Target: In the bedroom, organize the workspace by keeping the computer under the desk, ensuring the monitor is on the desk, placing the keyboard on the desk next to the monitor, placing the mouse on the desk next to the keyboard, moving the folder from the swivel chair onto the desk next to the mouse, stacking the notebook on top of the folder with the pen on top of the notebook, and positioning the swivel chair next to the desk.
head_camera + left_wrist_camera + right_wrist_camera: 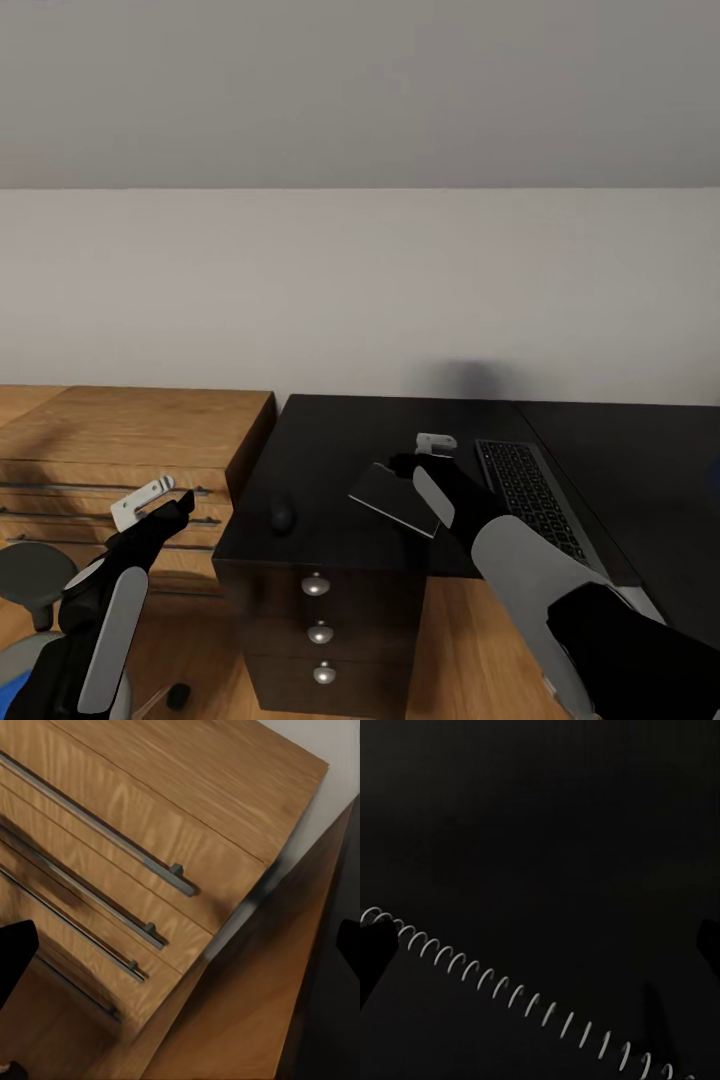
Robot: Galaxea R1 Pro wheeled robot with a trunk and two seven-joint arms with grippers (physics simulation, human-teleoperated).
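Note:
The glossy black desk (330,430) carries the small black mouse (282,513) near its left edge and the keyboard (530,495) to the right. Between them is the grey notebook (392,498); its white spiral binding (510,990) runs across the right wrist view. My right gripper (405,465) hovers open right over it, one fingertip (373,949) at the spiral's end. Left of the desk my left gripper (172,506) hangs open and empty before the wooden cabinet. The grey swivel chair (35,575) with a corner of the blue folder (8,688) sits at lower left. Monitor, computer and pen are out of view.
A light wooden cabinet (130,430) with bar-handled drawers (112,844) stands against the desk's left side. The black three-knob drawer unit (320,632) is under the desk top. A pale wall runs behind. Wood floor (232,1020) lies below.

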